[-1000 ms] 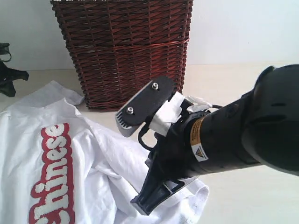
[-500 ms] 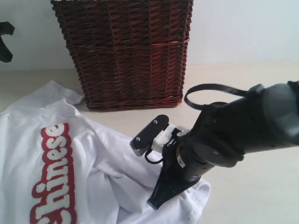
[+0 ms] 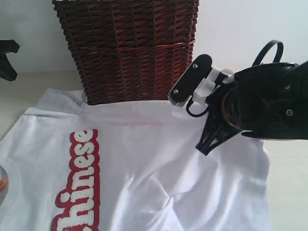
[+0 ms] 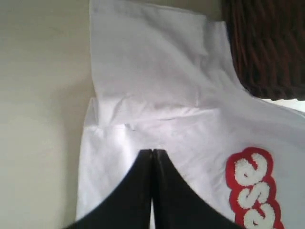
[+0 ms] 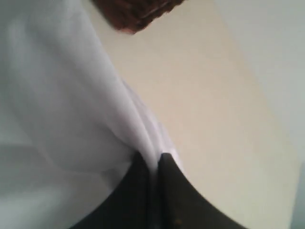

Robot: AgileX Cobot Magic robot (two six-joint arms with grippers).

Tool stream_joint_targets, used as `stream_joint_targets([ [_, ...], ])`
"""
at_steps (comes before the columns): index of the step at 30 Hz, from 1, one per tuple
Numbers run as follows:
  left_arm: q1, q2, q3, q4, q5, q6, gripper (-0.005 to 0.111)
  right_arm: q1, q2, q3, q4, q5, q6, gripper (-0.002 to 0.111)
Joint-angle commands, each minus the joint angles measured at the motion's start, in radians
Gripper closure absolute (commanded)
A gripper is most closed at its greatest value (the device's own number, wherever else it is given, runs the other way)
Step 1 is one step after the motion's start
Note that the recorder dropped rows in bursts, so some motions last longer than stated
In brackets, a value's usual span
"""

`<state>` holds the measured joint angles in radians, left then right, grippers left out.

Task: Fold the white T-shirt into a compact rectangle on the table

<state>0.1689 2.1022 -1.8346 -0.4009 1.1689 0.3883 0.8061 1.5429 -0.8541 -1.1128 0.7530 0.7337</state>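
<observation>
White T-shirt (image 3: 144, 159) lies spread, its edge clenched in the right gripper (image 5: 152, 160).

The left tool (image 4: 152, 156) is shown with jaws pressed fully together. The right tool (image 5: 152, 161) is closed on a fold of the white T-shirt (image 5: 52, 105); the right arm (image 3: 269, 101) is angled downward in the exterior view.

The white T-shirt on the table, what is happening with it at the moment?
The white T-shirt lies spread, lettering up, on the table before a wicker basket. The robot's right fingers are shut on a fold at its edge. The left fingers are shut over the cloth near a sleeve; they do not pinch it. It is not yet a compact rectangle.
</observation>
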Motion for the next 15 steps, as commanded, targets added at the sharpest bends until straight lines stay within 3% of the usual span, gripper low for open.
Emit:
stream_joint_targets([
  [1,-0.003,-0.012,0.001,-0.032,-0.007,0.016,0.107,-0.006,-0.017,-0.025,-0.302,0.003,0.119,0.107],
  [5,-0.003,-0.012,0.001,-0.034,-0.005,0.018,0.107,-0.006,-0.017,-0.081,-0.364,0.055,0.126,0.098],
  [12,-0.003,-0.012,0.001,-0.056,0.004,0.019,0.107,-0.006,-0.013,-0.104,-0.207,0.114,0.124,0.067],
  [15,-0.004,-0.023,0.017,-0.092,0.011,0.041,0.107,-0.006,0.005,-0.104,-0.167,0.162,0.124,0.062],
])
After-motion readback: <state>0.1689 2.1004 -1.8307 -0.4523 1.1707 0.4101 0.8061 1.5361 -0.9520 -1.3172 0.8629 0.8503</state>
